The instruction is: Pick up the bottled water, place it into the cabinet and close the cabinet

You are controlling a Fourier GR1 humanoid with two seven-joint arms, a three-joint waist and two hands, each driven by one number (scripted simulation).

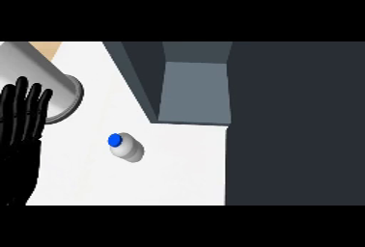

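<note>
On the white counter (178, 178), a blue-capped bottled water (126, 147) stands.

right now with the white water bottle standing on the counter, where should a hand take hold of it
Grip the white water bottle with the blue cap around its round body, below the cap, closing the fingers from the side. It stands upright on the white counter with bare surface all round. Only the open left hand shows, resting at the view's left edge, so coming from the bottle's left looks the likeliest approach.

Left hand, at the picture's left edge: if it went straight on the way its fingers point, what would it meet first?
Probably the grey cylinder: the left hand is open, fingers pointing up the view toward it. Depth is unclear, so it might pass beside it. The bottled water lies off that line.
</note>
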